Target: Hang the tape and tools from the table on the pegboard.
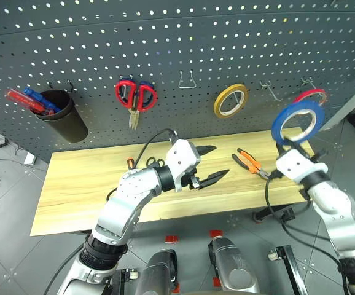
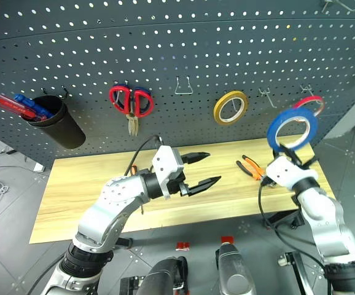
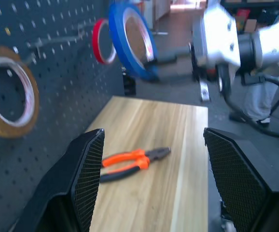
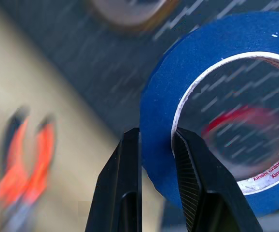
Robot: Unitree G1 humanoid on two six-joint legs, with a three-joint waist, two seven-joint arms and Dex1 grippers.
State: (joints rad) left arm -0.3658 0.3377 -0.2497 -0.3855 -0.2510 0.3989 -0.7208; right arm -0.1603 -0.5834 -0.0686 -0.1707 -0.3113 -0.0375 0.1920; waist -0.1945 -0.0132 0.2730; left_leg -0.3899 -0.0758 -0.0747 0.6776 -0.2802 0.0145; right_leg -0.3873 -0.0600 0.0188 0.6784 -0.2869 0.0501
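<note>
Fingers of your right gripper (image 4: 156, 183) are clamped on the band of the blue tape (image 1: 297, 122), one finger outside the roll and one inside its white core. You hold the roll upright in the air in front of the pegboard (image 1: 183, 43), above the right end of the table (image 1: 79, 184) and just below the red tape (image 1: 311, 94) that hangs on a hook. The yellow tape (image 1: 231, 101) hangs on the board further to the left.

Your left gripper (image 1: 209, 165) stands partly open with nothing between its fingers, hovering above the middle of the table and pointing toward the right end. The pliers (image 1: 249, 163) lie flat on the wood between your two grippers, apart from both. Just behind your left wrist you can see the small scissors (image 1: 153, 162) and an orange handle (image 1: 130, 163) on the table, partly hidden by the arm. Red-handled scissors (image 1: 135, 97) hang on the board above them, and a black cup (image 1: 65, 115) with pens hangs at the far left.
</note>
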